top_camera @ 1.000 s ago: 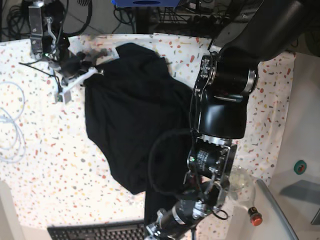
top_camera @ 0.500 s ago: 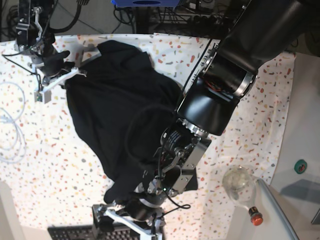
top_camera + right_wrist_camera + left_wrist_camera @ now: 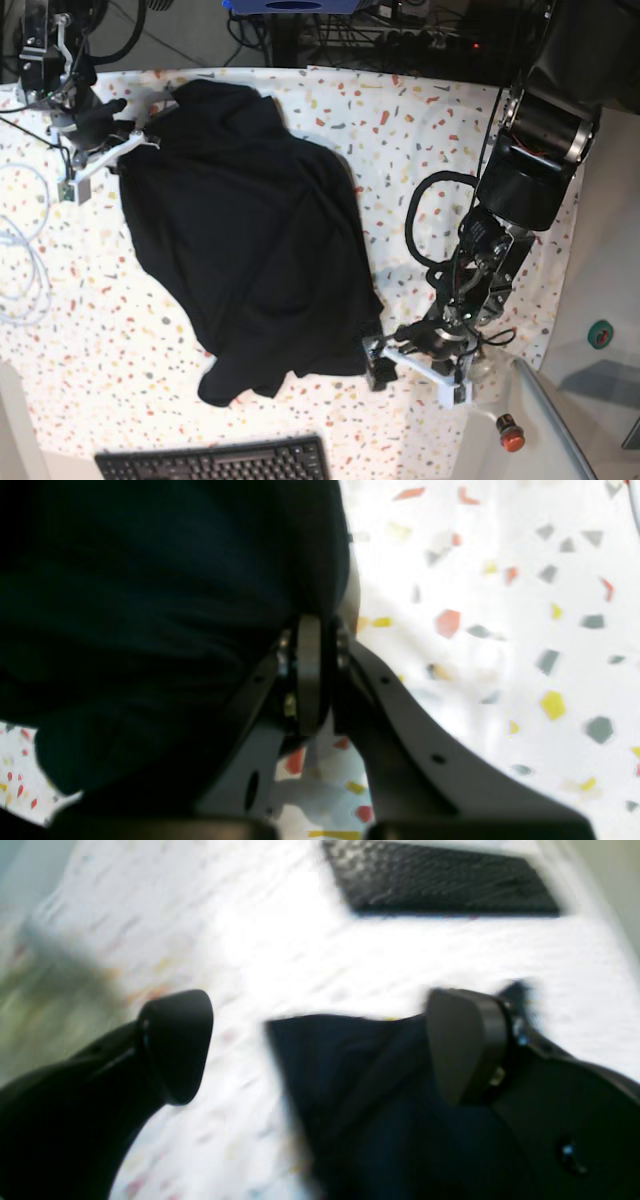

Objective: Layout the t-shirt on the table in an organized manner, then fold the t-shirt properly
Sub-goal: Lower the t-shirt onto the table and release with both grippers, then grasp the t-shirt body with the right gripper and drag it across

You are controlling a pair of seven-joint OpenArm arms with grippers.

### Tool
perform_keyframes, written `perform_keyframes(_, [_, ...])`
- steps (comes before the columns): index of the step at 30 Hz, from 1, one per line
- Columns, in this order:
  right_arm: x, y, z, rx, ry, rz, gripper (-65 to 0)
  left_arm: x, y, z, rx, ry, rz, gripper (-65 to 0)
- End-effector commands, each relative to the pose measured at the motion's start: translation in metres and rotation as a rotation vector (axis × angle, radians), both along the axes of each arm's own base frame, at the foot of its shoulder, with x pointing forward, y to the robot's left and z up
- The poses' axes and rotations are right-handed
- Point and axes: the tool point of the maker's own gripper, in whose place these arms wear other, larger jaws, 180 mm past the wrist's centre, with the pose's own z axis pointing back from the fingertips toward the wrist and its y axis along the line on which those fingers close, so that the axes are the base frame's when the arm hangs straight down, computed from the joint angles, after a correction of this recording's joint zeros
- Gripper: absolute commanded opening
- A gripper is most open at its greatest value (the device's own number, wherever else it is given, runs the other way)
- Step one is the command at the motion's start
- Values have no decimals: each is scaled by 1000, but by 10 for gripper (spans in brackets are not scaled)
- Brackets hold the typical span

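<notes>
Left gripper (image 3: 320, 1050) stands wide apart, holding nothing, just beside the t-shirt (image 3: 240, 240) hem; blur there hides whether a finger touches cloth. Right gripper (image 3: 312, 625) is clenched on the t-shirt's far edge. The shirt lies rumpled across the table (image 3: 90, 330), above the keyboard (image 3: 215, 460).

Base camera looks down from high on the whole worktop (image 3: 300, 110). Left wrist camera rides close behind its gripper (image 3: 320, 1050), blurred, facing the keyboard (image 3: 440, 882). Right wrist camera hugs its gripper (image 3: 312, 630). All three share the t-shirt (image 3: 250, 250).
</notes>
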Motion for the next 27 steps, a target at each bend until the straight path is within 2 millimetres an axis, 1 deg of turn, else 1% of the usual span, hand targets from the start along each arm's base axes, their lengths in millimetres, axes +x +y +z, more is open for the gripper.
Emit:
perform_keyframes(1, [9,-1,9,-1,-40,7,-650,17,5,15,-1,-30,27,0])
perform_keyframes(4, [9,1,8,3,-39,7,-650,17,18,-6,21,42,68,0])
perform_keyframes(6, [8,1,8,3,-38,7,-650,20,17,-10,24,64,80,0])
perform_keyframes(8, [8,-2,8,-1,-37,2,-650,23,15,-9,22,69,81,0])
perform_keyframes(12, [5,0,7,1,-32,6,-650,26,1,-4,-7,51,32,0])
perform_keyframes(14, [5,1,7,1,-32,8,-650,25,-11,-5,-26,52,9,0])
perform_keyframes(17, [5,-2,7,-2,-31,4,-650,24,-20,-6,-36,52,-3,0])
perform_keyframes(19, [6,-3,9,-5,-37,3,-650,25,-23,-1,-47,38,-7,0])
perform_keyframes(21, [3,-4,9,-10,-33,6,-650,21,-22,-2,-54,33,-8,0])
perform_keyframes(23, [7,-9,17,-28,-55,16,-650,16,-9,0,-40,13,-10,0])
perform_keyframes(24, [7,-8,20,-29,-60,17,-650,10,-1,-2,-29,10,-12,0])
perform_keyframes(25, [9,-8,23,-31,-71,18,-650,1,8,-5,-16,7,-16,-20])
perform_keyframes(27, [10,-13,25,-38,-77,7,-650,-13,19,-6,5,-6,-29,-150])
